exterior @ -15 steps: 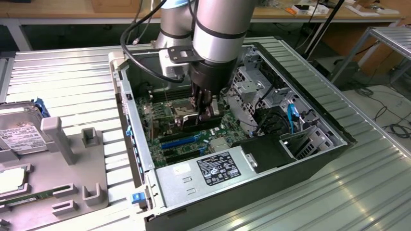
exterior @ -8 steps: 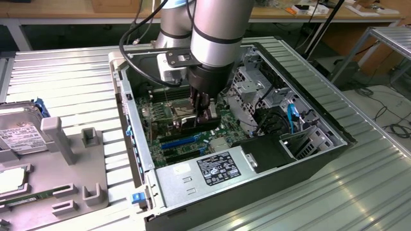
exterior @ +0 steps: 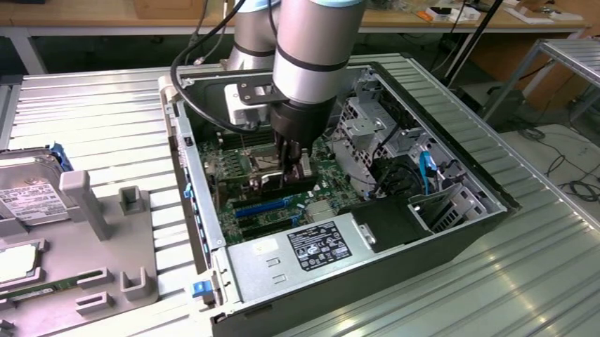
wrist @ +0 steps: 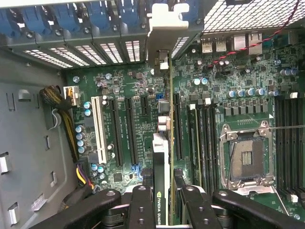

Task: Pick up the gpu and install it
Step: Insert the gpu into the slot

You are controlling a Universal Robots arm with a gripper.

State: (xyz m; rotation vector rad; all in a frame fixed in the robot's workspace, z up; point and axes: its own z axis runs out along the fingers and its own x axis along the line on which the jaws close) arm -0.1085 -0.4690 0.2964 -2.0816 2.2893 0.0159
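PC case (exterior: 422, 263) holds mobo (wrist: 121, 86) — fingers (wrist: 141, 206) grip gpu (wrist: 161, 157) inside.

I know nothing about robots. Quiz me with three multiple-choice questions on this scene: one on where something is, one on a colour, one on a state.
1. Where is the gpu?
A. on a grey tray
B. inside the computer case, over the motherboard
C. on the floor

2. What colour is the odd slot at the end of the row?
A. white
B. red
C. yellow

3. The gripper is:
A. open and empty
B. shut on a cable
C. shut on the gpu

Answers:
1. B, the card hangs edge-on over the slots.
2. A, it stands out white on the motherboard.
3. C, the fingers clamp the card from both sides.
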